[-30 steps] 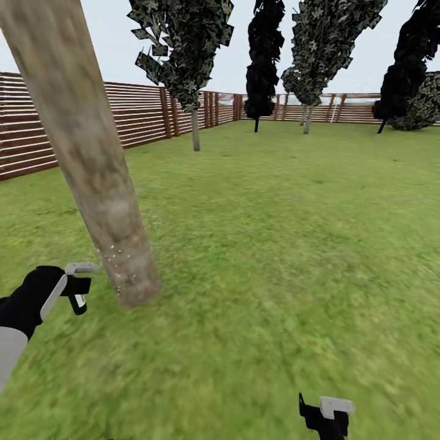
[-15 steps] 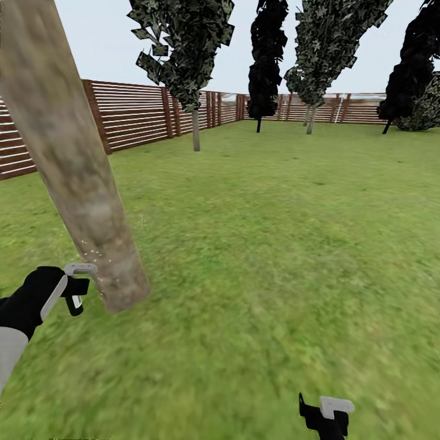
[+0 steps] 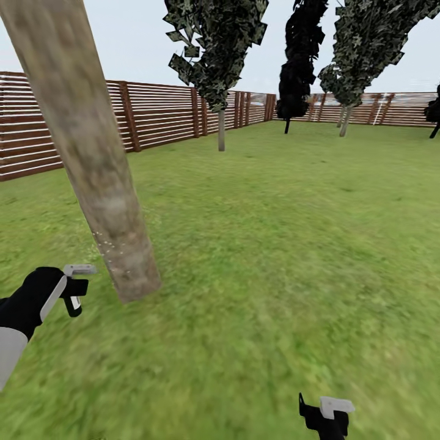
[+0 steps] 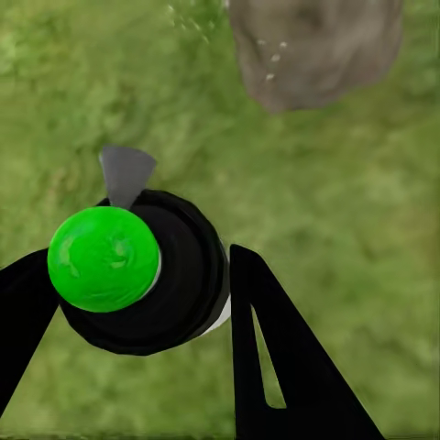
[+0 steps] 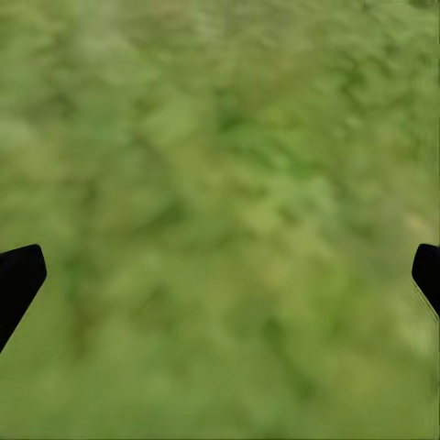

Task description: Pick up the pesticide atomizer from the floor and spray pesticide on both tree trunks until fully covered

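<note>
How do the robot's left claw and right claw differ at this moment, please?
The left claw is shut on the black atomizer with the bright green cap, near the mottled beige tree trunk. The right claw is open, holding nothing, over the green grass. Both have black fingers.

One thick mottled tree trunk [image 3: 91, 159], two leafy trees [image 3: 220, 55], two dark conifers [image 3: 299, 61], two grippers [image 3: 76, 287] and one atomizer [image 4: 137, 275] are counted.
</note>
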Controlling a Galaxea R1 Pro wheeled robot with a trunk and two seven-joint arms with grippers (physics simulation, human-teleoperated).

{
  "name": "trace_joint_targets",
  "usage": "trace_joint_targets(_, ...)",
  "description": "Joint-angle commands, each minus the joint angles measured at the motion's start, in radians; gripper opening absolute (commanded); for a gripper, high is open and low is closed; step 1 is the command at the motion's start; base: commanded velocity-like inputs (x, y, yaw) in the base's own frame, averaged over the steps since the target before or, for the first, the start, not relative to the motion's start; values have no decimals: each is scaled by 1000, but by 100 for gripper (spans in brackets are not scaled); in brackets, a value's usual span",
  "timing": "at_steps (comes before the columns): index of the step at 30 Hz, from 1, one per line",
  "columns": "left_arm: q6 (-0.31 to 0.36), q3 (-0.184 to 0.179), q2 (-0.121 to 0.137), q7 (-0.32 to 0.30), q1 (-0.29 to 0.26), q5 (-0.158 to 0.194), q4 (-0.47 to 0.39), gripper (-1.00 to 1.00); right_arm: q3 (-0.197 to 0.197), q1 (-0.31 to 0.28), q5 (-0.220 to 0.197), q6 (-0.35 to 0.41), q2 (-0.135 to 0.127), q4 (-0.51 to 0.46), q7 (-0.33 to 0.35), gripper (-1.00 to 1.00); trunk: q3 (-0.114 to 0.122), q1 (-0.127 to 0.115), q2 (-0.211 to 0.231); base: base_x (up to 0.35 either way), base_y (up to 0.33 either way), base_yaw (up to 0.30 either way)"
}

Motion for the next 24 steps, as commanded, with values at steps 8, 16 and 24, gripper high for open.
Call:
trace_joint_targets(8,0,2,2,1,0,-1,2,-100,0,0,0,0,0,0,0,100,0,0,0,125,-267,65)
trace_joint_targets(16,0,2,3,1,0,-1,2,-100,0,0,0,0,0,0,0,100,0,0,0,146,-265,261)
trace_joint_targets(24,0,0,2,1,0,-1,2,-100,0,0,0,0,-1,-1,0,100,0,0,0,31,-265,221)
